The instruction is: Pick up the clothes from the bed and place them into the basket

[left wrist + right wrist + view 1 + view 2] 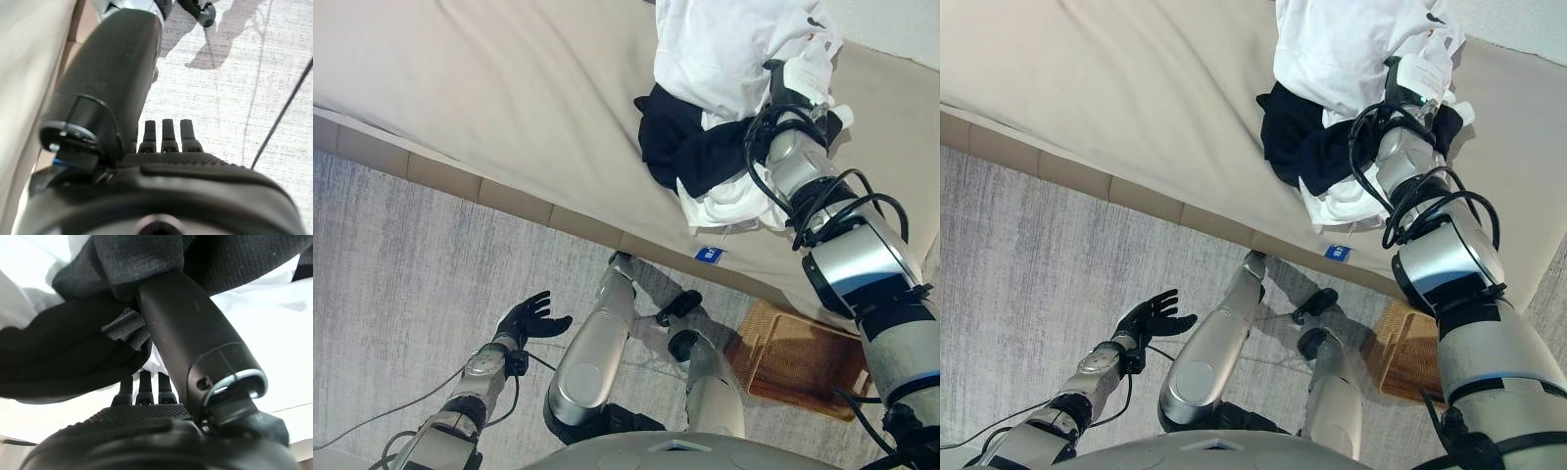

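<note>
A heap of clothes lies on the beige bed (509, 88) at the upper right: a white garment (724, 49) on top, a black garment (690, 147) beneath it, and more white cloth at the mattress edge. My right arm reaches up into this heap, and only its fingers are out of sight in the eye views. In the right wrist view my right hand (146, 431) is pushed into the black cloth (63, 357), which folds over it. My left hand (530, 318) hangs open above the carpet at the lower left, holding nothing. A brown wicker basket (793, 357) stands on the floor beside the bed, lower right.
The bed's padded tan side rail (509, 201) runs diagonally between mattress and grey carpet (411, 264). A small blue tag (709, 256) sits on the mattress edge just below the clothes heap.
</note>
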`<state>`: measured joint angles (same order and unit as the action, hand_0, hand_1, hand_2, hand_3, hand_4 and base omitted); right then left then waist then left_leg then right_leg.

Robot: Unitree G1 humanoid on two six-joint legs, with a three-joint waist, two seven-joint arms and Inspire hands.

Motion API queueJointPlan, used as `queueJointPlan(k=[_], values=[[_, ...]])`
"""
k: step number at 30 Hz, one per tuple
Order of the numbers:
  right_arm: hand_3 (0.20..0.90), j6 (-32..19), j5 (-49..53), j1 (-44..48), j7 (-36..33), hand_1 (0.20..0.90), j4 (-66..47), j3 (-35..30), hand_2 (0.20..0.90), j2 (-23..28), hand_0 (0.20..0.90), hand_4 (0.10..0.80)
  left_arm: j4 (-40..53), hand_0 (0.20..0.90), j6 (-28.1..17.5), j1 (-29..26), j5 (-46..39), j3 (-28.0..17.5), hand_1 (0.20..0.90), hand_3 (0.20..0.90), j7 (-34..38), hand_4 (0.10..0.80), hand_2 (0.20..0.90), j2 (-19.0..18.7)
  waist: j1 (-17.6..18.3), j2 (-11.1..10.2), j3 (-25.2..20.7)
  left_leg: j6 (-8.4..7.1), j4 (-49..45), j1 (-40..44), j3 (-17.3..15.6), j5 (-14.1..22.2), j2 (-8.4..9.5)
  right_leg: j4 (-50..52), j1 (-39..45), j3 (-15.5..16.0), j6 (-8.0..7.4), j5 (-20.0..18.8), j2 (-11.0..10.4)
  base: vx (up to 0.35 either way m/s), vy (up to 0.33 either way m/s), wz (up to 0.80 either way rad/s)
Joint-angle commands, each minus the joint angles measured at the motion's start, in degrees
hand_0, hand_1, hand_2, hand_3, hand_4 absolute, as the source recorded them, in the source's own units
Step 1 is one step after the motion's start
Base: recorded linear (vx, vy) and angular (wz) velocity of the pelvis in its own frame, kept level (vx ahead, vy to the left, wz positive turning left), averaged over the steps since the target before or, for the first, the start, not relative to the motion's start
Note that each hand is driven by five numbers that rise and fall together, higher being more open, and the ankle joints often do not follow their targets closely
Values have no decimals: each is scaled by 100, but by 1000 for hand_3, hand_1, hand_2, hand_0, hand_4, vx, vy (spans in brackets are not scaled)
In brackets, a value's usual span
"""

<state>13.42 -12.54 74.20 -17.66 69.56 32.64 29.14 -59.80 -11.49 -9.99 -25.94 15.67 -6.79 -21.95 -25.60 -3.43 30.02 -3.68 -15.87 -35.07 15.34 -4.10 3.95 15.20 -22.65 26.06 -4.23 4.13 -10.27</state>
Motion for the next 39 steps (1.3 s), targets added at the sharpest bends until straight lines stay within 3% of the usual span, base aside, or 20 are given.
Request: queueJointPlan(k=[1, 8, 15, 26, 27, 30, 32, 39], values=[[200, -316, 231, 508, -61, 300, -396, 415, 300, 250, 300, 100, 86, 900, -117, 534, -136, -179, 900, 900, -51, 800, 900, -242, -210, -33, -23, 616, -168, 48, -245, 442, 274, 291, 59, -4, -22, -209, 64, -16, -13, 5], [200, -1121, 980, 514, -1309, 300, -1853, 69, 300, 497, 300, 100, 204, 900, -173, 625, -100, -227, 900, 900, 215, 800, 900, -218, -40, -180, -23, 549, 154, 392, -305, 422, 148, -9, 365, -177, -66, -254, 197, -11, -23, -1], [200, -2128, 1260, 549, -2954, 300, -3327, -1124, 300, 875, 300, 100, 68, 900, -164, 645, 144, -416, 900, 900, 432, 800, 900, -120, 82, -354, -157, 517, 377, 1187, -371, 620, 51, -324, 1098, -412, -56, -205, 251, 22, -47, -12], [200, -2532, 1716, 479, -4201, 300, -3712, -1807, 300, 1510, 300, 100, -11, 900, 41, 886, 511, -356, 900, 900, 590, 800, 900, -47, 229, -443, -795, 541, 858, 2184, -409, 793, 45, -662, 1866, -425, -116, -395, 183, 92, 7, 1], [200, -2537, 1773, 440, -4282, 300, -3714, -1873, 300, 1529, 300, 100, -19, 900, 71, 887, 557, -332, 900, 900, 611, 800, 900, -35, 231, -430, -809, 564, 872, 2189, -429, 655, 82, -695, 1892, -341, -87, -525, 137, -1, 63, -1], [200, -2389, 1916, 370, -4077, 300, -3630, -1916, 300, 1513, 300, 100, 0, 900, 187, 836, 633, -306, 900, 900, 630, 800, 900, -26, 253, -431, -867, 541, 941, 2347, -409, 793, 55, -678, 1989, -389, -152, -453, 144, 57, 1, 1], [200, -1590, 2101, 282, -3175, 300, -3346, -1670, 300, 1509, 300, 100, -2, 900, 248, 733, 640, -247, 900, 900, 583, 800, 900, -88, 251, -409, -847, 551, 969, 2316, -426, 629, 90, -695, 1944, -305, -109, -572, 104, -117, 36, 1], [200, -486, 1872, -249, -1118, 300, -2450, -776, 300, 1321, 300, 100, -84, 900, 188, 417, 431, -176, 900, 900, 673, 800, 900, -146, 372, -445, -600, 556, 1116, 2209, -499, 515, 21, -730, 1709, -354, -85, -618, 178, -103, -12, 2]])
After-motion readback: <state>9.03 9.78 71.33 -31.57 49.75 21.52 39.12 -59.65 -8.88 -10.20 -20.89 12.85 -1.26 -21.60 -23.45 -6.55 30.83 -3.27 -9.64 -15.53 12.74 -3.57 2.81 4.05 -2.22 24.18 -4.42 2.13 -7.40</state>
